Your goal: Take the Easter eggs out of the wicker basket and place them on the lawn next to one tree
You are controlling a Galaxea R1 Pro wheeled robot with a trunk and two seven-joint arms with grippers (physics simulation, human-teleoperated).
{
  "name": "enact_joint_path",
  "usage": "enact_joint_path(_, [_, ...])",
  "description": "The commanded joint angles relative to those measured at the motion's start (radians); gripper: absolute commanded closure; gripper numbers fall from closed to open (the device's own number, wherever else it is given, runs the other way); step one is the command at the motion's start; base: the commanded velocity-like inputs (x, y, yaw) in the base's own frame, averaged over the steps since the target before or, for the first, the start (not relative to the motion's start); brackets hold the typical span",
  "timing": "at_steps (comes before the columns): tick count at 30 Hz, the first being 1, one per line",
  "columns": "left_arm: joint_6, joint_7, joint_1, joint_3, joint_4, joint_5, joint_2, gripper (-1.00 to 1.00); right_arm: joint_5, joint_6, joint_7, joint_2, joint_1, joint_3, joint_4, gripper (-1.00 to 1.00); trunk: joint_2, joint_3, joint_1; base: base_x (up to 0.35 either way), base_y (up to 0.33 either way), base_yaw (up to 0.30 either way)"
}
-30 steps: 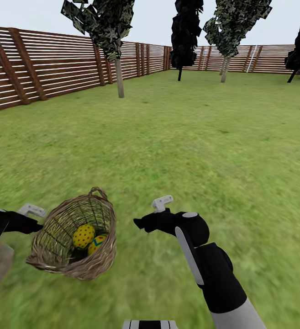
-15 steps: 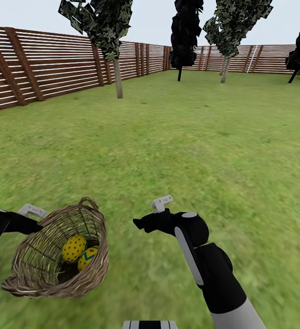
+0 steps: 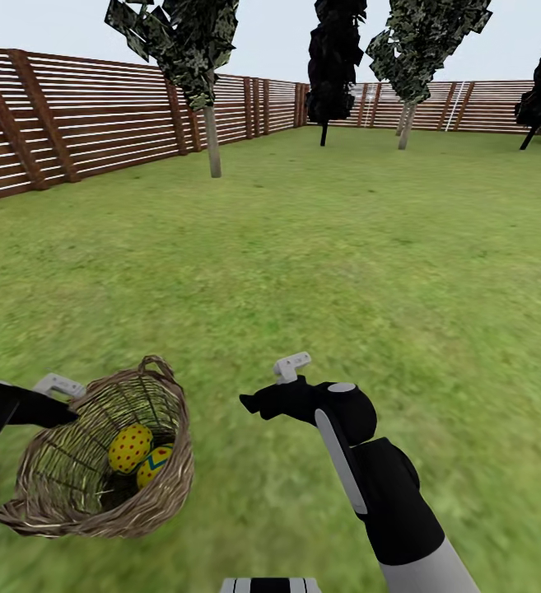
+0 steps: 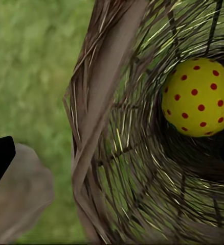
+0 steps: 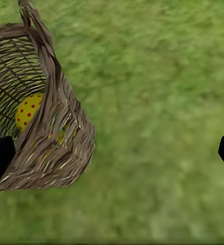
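Third egg hidden in wicker basket (image 3: 97,486); left gripper (image 3: 52,403) apart, right gripper (image 3: 249,403) apart.

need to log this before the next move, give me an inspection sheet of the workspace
surface: mottled green lawn, flat.
job's things: woven brown-tan wicker basket tilted, mouth toward the camera; two yellow Easter eggs visible inside, a red-dotted egg and a blue-zigzag egg; a third cannot be seen.
clutter: grey-brown rock left of the basket.
grippers: left gripper at the basket's rim, jaws apart, not holding it; right gripper beside the basket, jaws apart in its wrist view, empty.
cables: nothing seen.
surroundings: brown slatted fence; grey-trunked tree; dark conifer.
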Motion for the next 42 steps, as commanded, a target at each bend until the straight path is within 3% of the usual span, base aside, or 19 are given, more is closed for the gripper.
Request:
enact_joint_path(1, [0.002, -0.009, -0.001, 0.001, 0.000, -0.011, -0.005, -1.00, -0.006, 0.004, -0.002, 0.000, -0.001, 0.000, -0.001, -1.00, 0.000, -0.001, 0.000, 0.000, -0.136, 0.000])
enact_joint_path(5, [0.004, -0.009, -0.001, 0.002, 0.000, -0.011, -0.030, -1.00, -0.054, 0.004, -0.002, 0.000, 0.000, 0.000, -0.001, -1.00, 0.000, -0.001, 0.000, 0.000, -0.070, 0.000])
enact_joint_path(8, [0.004, -0.013, -0.001, 0.003, 0.003, -0.011, -0.042, -1.00, -0.140, -0.011, -0.009, -0.001, -0.001, -0.002, -0.001, -1.00, 0.000, -0.001, 0.000, 0.000, -0.040, 0.000])
enact_joint_path(11, [0.003, -0.013, -0.001, 0.003, 0.006, -0.011, -0.045, -1.00, -0.165, -0.033, -0.014, -0.001, 0.000, -0.002, 0.000, -1.00, 0.000, -0.001, 0.000, 0.000, -0.136, 0.000])
enact_joint_path(27, [-0.003, -0.002, -0.001, 0.003, 0.044, -0.002, -0.052, -1.00, -0.176, -0.046, -0.019, -0.002, 0.001, -0.005, 0.004, -1.00, 0.000, -0.001, 0.000, 0.001, 0.041, -0.041])
enact_joint_path(42, [-0.006, -0.003, -0.001, 0.003, 0.047, -0.001, -0.053, -1.00, -0.178, -0.046, -0.019, -0.001, 0.001, -0.001, 0.004, -1.00, 0.000, -0.001, 0.000, 0.057, -0.095, -0.037])
